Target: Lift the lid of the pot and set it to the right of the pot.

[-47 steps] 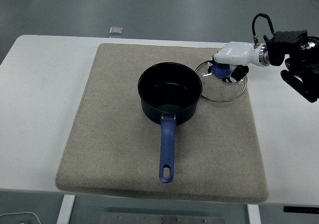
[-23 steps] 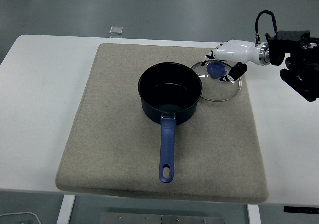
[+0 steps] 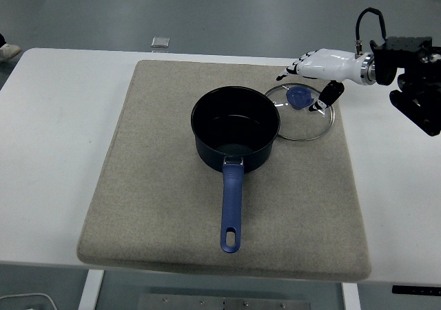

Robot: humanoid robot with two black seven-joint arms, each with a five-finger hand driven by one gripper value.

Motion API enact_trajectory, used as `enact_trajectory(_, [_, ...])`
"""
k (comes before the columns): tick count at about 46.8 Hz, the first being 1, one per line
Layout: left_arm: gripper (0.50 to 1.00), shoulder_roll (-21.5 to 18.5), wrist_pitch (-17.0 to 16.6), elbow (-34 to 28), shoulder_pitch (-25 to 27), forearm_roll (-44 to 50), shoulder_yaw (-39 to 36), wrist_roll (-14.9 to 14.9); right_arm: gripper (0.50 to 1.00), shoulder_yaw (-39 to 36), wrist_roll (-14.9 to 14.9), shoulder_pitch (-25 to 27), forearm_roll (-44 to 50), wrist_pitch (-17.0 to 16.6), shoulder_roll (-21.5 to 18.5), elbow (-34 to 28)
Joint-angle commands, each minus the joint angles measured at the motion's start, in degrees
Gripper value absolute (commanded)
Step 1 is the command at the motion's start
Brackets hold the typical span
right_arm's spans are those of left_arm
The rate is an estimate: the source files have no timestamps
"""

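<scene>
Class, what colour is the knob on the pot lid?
Blue; the lid's knob shows best in the head view.

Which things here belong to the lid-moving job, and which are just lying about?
Job:
dark blue saucepan with blue handle
round glass lid with blue knob
white right hand, open above the lid
grey felt mat

Lying about:
small grey square object at the white table's far edge

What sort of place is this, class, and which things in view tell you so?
Probably a robotics lab or test bench, not a kitchen. A lone blue pot and its glass lid sit on a grey mat on a plain white table, worked by a robot's right hand.
</scene>
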State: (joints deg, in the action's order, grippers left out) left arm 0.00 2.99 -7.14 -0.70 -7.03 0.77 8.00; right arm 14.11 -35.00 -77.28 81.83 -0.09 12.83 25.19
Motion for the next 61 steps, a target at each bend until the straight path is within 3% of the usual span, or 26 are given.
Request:
enact_trajectory(1, [1.000,0.00,0.00,0.02,0.00,0.00,-0.06,0.00,0.903,0.22,0.00,-2.16,0.26,-0.26,0.62,-0.05])
enact_trajectory(14, [1.000,0.00,0.00,0.02,0.00,0.00,-0.06,0.00,0.905,-0.22,0.00,-8.76,-0.01,-0.35,2.99,0.74])
enact_trajectory(19, [1.000,0.00,0.00,-0.06,0.00,0.00,0.02,0.00,0.903,-1.18,0.00,-10.43,-0.88,0.26,3.08,4.51])
enact_trajectory(25, [1.000,0.00,0.00,0.02,0.00,0.00,0.02,0.09,0.901,-9.08,0.00,-10.87,-7.11,0.88,2.99,10.32])
enact_trajectory(35, [1.000,0.00,0.00,0.02,0.00,0.00,-0.06,0.00,0.901,-25.44,0.00,-10.43,-22.84,4.13,0.97,9.80])
enact_trajectory(45, [1.000,0.00,0.00,0.02,0.00,0.00,-0.06,0.00,0.901,-26.24,0.00,-9.73,-49.29,3.34,-0.61,3.56])
enact_trajectory(50, [1.000,0.00,0.00,0.02,0.00,0.00,-0.06,0.09,0.901,-26.06,4.15,-7.97,-56.25,2.02,-0.78,1.18])
enact_trajectory(61, [1.000,0.00,0.00,-0.06,0.08,0.00,0.02,0.00,0.901,-26.85,10.04,-3.93,-59.68,1.41,-1.05,1.09])
